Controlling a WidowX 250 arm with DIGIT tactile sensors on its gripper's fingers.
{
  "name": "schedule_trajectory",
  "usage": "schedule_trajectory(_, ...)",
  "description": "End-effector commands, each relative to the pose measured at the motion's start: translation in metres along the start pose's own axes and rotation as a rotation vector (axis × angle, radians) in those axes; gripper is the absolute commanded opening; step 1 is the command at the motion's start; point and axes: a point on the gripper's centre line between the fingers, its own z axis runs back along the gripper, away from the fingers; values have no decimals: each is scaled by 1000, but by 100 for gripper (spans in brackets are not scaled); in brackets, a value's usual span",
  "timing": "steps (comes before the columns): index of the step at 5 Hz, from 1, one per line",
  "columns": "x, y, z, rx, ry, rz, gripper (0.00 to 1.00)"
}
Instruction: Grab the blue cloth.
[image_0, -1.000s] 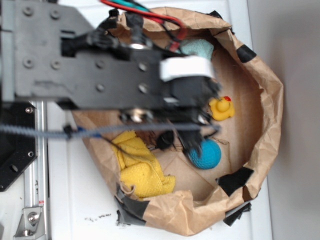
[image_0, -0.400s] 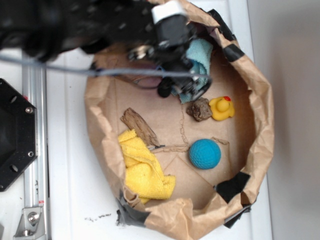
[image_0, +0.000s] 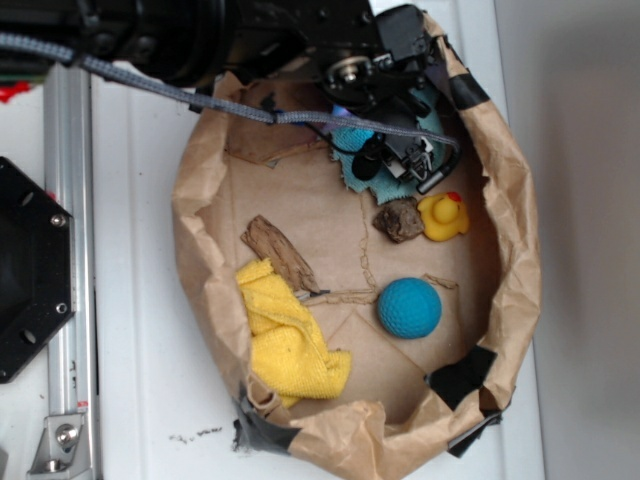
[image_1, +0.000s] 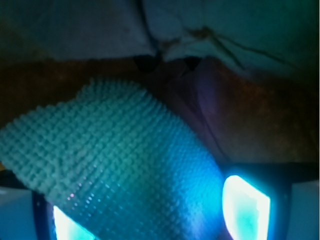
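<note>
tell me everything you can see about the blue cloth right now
The blue cloth is a small rag of pale teal-blue fabric with a nubbly, looped surface like terry, seen close in the wrist view. It lies rumpled on the floor of the brown paper bag, near its upper wall, above the brown chunk and yellow duck. The gripper sits right over it and hides most of it; only its lower edge, left side and part of its right side show. In the wrist view it lies between the fingers.

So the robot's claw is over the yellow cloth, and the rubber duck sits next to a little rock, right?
Not quite. In the exterior view the gripper is over the blue cloth at the top of the paper bag. The yellow cloth lies untouched at the lower left. The rubber duck does sit next to the little rock.
</note>
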Motion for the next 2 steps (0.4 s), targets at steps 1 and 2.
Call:
schedule_trajectory(1,12,-16,20,-66,-64,-118,100)
schedule_trajectory(2,13,-21,23,-58,-94,-153,0)
